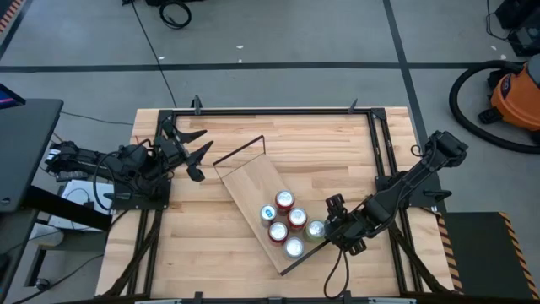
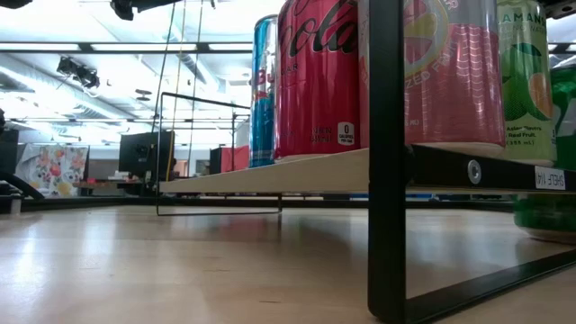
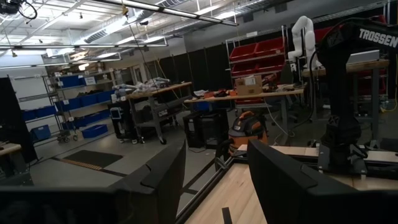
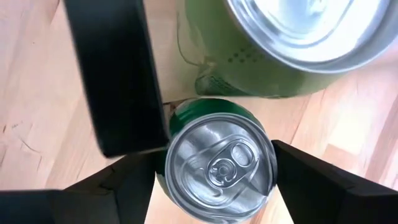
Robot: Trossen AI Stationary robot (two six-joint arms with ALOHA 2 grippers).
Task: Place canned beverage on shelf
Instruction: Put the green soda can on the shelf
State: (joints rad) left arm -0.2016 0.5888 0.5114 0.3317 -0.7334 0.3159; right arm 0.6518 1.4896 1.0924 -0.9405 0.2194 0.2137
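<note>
At the far left of the high view we see the left end effector (image 1: 196, 150) parked over the tabletop (image 1: 202, 245), well apart from the shelf (image 1: 253, 181). Its fingers are spread and hold nothing; the left wrist view shows only the room between them.

Moving right, the shelf lies diagonally across the middle of the tabletop, a light-wood board with a dark wire frame at its ends. Six cans already stand grouped on its near-right half: one blue can (image 1: 268, 214), four with red or pale tops and a light-green one. In the low view they stand upright on the raised board.

Further right, the green can (image 4: 214, 163) stands upright on the tabletop, just beside the shelf's right edge and the cans on it. The right end effector (image 1: 336, 221) is placed around it. In the right wrist view one finger sits on each side of the can body, close to the wall; we cannot tell whether they already press on it.

We judge the can to be a thin-walled aluminium cylinder: rigid when full, smooth, and likely slippery. Excess force may dent the wall. We recommend gripping across the mid-body, with the fingers opposed on the diameter, and keeping the can vertical. The lift must clear the board's raised edge and the adjacent can (image 4: 292, 37).
</note>
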